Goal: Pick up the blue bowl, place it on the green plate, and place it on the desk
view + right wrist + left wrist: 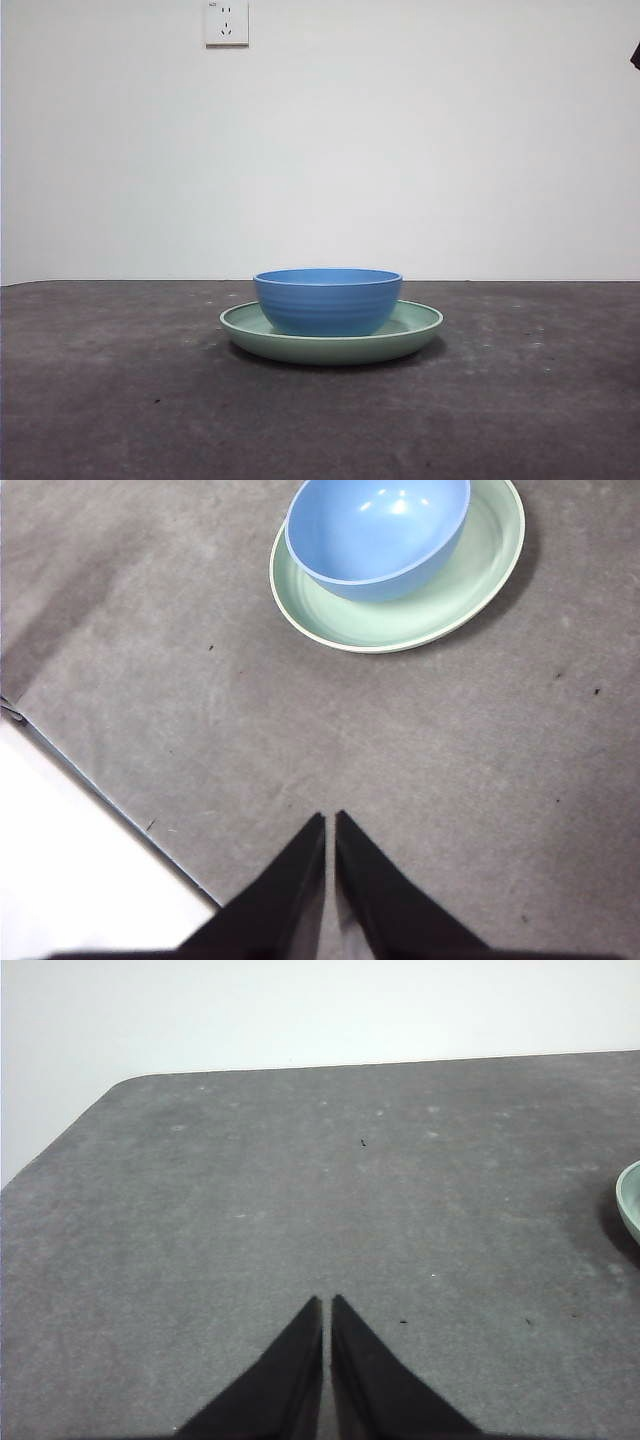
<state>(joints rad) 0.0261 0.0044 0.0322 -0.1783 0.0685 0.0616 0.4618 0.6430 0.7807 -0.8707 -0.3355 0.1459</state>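
Front view: blue bowl (328,300) sits upright inside the green plate (331,335), slightly left of the plate's centre, so more bare plate floor shows on the right. Plate rests flat on the desk (120,400), roughly mid-table. Nothing else stands on the desk; bare surface runs out to both sides and in front of the stack. Behind it a plain white wall with a socket plate (226,22) high up. Only a small dark tip at the top right corner (635,55) (an arm parked out of the way, can't say which from here).

Left wrist view: left gripper (326,1302) hangs above bare desk (300,1190), jaws pressed together with just a thin slit between the tips, holding nothing. Only a sliver of the plate rim (630,1200) shows at the frame edge, well apart from the jaws. The rounded desk corner and far edge are in sight, white wall beyond.

Right wrist view: right gripper (329,820) also closed to a thin slit, empty, raised over the desk (450,760). Bowl (378,535) in plate (400,620) lies ahead of the tips, well apart, with unobstructed desk between. Desk edge cuts diagonally close beside the jaws, pale floor (70,860) past it.
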